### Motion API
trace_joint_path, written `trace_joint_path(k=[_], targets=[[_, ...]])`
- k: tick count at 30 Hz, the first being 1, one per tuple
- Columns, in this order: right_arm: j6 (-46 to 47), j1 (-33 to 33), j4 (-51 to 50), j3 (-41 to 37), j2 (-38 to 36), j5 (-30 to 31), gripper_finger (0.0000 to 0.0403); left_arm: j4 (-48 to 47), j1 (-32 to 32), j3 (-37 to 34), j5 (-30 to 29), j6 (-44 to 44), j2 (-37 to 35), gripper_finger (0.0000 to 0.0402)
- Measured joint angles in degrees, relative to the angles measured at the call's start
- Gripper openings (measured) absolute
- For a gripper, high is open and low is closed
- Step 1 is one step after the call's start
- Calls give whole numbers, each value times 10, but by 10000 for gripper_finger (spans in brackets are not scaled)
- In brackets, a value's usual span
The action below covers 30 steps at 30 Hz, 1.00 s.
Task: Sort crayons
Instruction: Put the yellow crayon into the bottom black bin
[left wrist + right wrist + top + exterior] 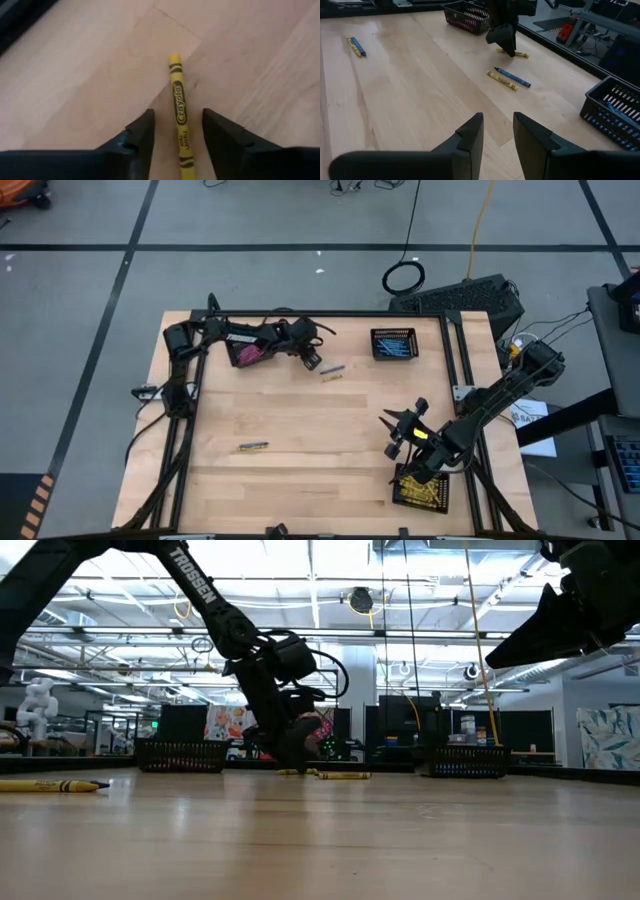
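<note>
A thin yellow paper-wrapped crayon (179,120) lies flat on the pale wood-grain worktop (75,85), and I see it running between the two dark fingers of my left pincer (177,131), which stand apart on either side of it without closing on it. From above, that left pincer (311,359) points down at the worktop's far side, the arm folded low beside a black mesh basket holding pink crayons (247,352). Just next to it lie a loose yellow crayon and blue crayon (508,78) side by side. Another yellow-and-blue pair (253,446) rests well apart, toward the near left. A black mesh basket of blue crayons (394,343) sits at the far right. My right pincer (402,425) hovers raised, fingers apart and empty, near a basket of yellow crayons (420,490).
</note>
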Motion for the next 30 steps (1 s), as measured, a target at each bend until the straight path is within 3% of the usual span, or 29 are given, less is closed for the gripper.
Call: trace_joint_path(k=[9, 18, 25, 30], targets=[[0, 0, 0, 0, 0, -2, 91, -47, -5, 2, 36, 35, -6, 14], [9, 0, 1, 0, 6, -5, 91, -99, -69, -1, 13, 75, -80, 4], [52, 0, 12, 0, 45, -22, 91, -90, -221, -1, 13, 49, -99, 4], [54, 0, 39, 0, 50, -22, 91, -44, -331, -1, 8, -4, -71, 4]])
